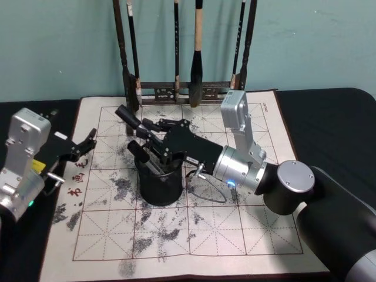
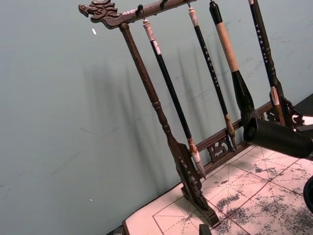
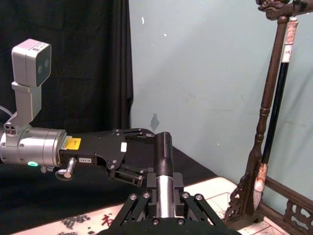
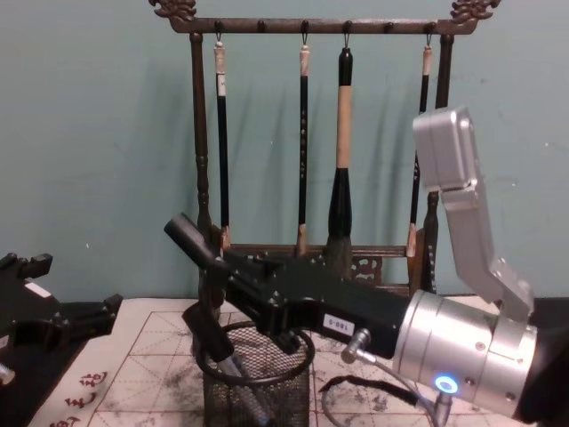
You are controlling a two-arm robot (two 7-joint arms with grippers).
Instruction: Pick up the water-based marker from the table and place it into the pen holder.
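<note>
The water-based marker [image 1: 132, 119] is a black stick with a silver lower part [image 3: 165, 193]. It stands tilted, its top leaning to the left, and its lower end is at the rim of the pen holder [image 1: 158, 185], a round black wire-mesh cup on the paper mat. My right gripper [image 1: 141, 136] reaches in from the right over the holder's rim and is shut on the marker [image 4: 197, 246], just above the cup [image 4: 258, 387]. My left gripper [image 1: 87, 147] rests open to the left of the mat, apart from the holder.
A tall dark wooden rack [image 1: 187, 91] hung with several calligraphy brushes [image 4: 340, 169] stands at the mat's far edge, close behind the holder. The white gridded mat [image 1: 235, 229] is ink-stained and lies on black cloth. A thin cable [image 1: 211, 192] loops beside the cup.
</note>
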